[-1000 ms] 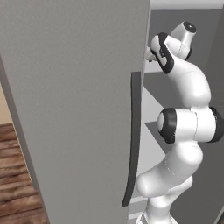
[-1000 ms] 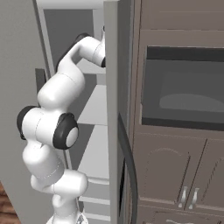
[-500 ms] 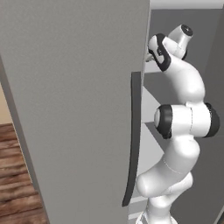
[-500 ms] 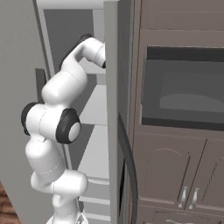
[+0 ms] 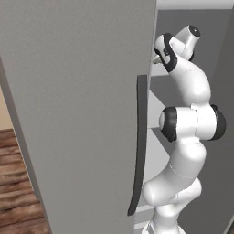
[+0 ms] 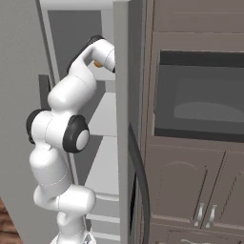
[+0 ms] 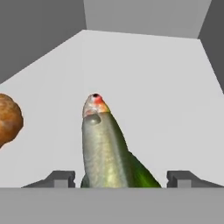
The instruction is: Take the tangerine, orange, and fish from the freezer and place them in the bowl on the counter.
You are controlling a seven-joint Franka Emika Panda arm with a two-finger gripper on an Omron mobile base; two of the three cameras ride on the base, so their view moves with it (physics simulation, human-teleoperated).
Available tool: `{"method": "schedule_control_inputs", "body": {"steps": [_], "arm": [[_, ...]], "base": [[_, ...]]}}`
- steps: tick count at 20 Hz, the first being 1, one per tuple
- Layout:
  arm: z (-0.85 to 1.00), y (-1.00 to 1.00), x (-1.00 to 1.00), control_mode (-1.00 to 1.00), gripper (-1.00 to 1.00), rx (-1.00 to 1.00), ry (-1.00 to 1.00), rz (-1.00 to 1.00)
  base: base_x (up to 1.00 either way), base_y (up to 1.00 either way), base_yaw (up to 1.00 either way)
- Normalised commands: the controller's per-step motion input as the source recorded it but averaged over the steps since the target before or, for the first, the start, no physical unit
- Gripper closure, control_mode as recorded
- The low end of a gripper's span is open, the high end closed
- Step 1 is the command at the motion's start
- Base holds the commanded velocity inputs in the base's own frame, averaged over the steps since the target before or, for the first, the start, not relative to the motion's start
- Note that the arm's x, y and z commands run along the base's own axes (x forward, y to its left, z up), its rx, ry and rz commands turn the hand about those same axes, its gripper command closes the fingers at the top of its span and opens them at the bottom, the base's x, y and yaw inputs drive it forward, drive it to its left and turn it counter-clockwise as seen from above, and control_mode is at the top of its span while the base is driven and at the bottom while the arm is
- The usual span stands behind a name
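Note:
The fish [image 7: 105, 148], silver-green with a red-orange head, lies lengthwise on a white freezer shelf [image 7: 144, 74], head pointing away. My gripper [image 7: 121, 177] straddles its tail end. One fingertip [image 7: 61, 177] shows on each side, open, with small gaps to the fish. A round orange-brown fruit [image 7: 8, 120] sits on the same shelf at the left edge; I cannot tell whether it is the orange or the tangerine. An orange fruit [image 6: 97, 63] shows beside my hand in the right base view. The bowl and counter are out of view.
The freezer's grey door [image 5: 82, 114] stands open on the left with its dark bar handle [image 5: 139, 146]. Another door edge [image 6: 121, 119] hides my hand on the right. A built-in oven [image 6: 200, 100] and brown cabinets [image 6: 190, 190] stand right of the freezer.
My elbow has risen slightly while my hand stays deep in the upper freezer shelf.

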Motion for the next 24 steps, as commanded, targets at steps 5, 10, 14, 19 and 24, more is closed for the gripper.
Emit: {"method": "schedule_control_inputs", "body": {"steps": [5,10,14,19,24], "arm": [[-0.62,0.0,-0.02,-1.0,1.0,0.0,0.0,0.01],[-0.09,0.27,-0.55,-1.0,1.0,0.0,-0.04,-0.03],[0.0,0.55,-0.68,-1.0,1.0,0.0,0.0,-0.1],[0.04,0.22,-0.73,-1.0,1.0,0.0,-0.03,-0.13],[0.16,-0.03,-0.67,-1.0,1.0,0.0,-0.01,-0.03]], "base": [[0.0,0.0,0.0],[0.0,0.0,0.0],[0.0,0.0,0.0],[0.0,0.0,0.0],[0.0,0.0,0.0]]}}
